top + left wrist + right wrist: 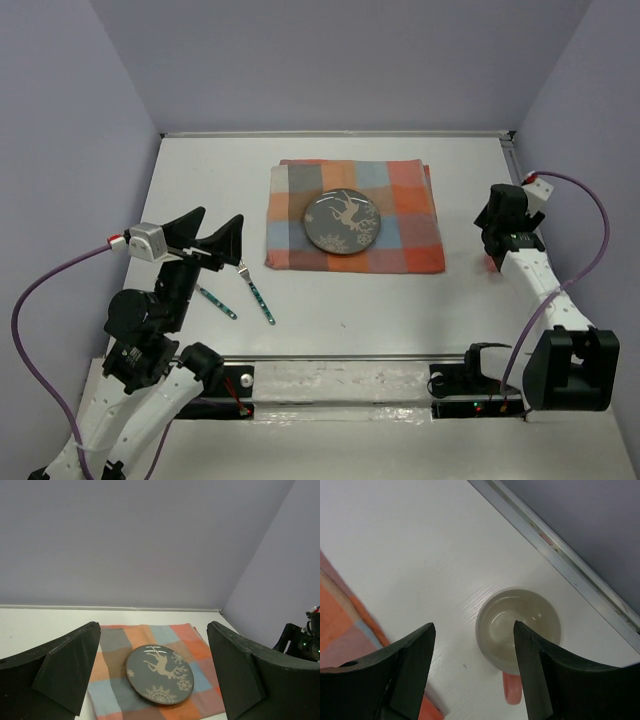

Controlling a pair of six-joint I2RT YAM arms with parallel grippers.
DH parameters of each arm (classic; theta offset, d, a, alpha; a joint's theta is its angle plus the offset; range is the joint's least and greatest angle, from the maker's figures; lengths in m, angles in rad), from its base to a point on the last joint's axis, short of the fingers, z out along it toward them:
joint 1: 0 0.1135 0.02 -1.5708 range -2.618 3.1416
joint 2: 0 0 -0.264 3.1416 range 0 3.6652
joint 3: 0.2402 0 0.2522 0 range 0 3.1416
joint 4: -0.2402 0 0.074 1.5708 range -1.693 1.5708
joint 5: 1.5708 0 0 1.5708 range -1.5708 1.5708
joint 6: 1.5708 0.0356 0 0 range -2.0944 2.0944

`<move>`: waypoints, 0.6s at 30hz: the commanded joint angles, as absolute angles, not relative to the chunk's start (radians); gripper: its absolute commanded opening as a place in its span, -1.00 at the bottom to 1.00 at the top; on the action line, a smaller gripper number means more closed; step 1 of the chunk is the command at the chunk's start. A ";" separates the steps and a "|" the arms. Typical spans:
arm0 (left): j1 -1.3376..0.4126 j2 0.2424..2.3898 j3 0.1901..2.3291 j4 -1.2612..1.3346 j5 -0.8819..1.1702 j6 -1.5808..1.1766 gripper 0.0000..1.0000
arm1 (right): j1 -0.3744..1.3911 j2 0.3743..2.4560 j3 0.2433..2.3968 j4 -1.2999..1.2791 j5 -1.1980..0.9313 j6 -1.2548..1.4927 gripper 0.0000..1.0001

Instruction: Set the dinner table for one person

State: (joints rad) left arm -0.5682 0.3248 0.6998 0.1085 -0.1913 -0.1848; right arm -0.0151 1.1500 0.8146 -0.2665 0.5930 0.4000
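Note:
The white dinner table [400, 310] carries an orange-and-blue checkered cloth [400, 225] with a grey deer-patterned plate [342, 221] on it. A fork [257, 292] and a second teal-handled utensil [217, 302] lie on the table at the left. My left gripper [207, 237] is open and empty, raised above these, facing the plate [160, 673]. My right gripper [497, 240] is open over a white cup with an orange handle [510, 625] standing on the bare table right of the cloth. Its right finger [545, 680] overlaps the cup's rim. The cup is mostly hidden in the top view.
A metal rail [570, 572] and the purple wall run just beyond the cup. Walls close the table at the back and both sides. The cloth's corner [340, 625] lies left of the right gripper. The right arm [300, 642] shows at the edge of the left wrist view.

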 commanded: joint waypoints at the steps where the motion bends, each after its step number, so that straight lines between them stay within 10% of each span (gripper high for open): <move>1: -0.580 0.324 0.696 0.156 -0.186 -0.163 0.98 | -0.058 1.199 0.804 -0.273 0.574 0.408 0.37; 10: -0.580 0.321 0.695 0.156 -0.190 -0.160 0.98 | -0.067 1.310 0.788 -0.196 0.506 0.442 0.13; 15: -0.580 0.318 0.693 0.155 -0.193 -0.152 0.98 | -0.067 1.330 0.810 -0.183 0.551 0.433 -0.94; 18: -0.580 0.318 0.693 0.160 -0.196 -0.149 0.98 | -0.067 1.310 0.824 -0.187 0.558 0.384 -1.00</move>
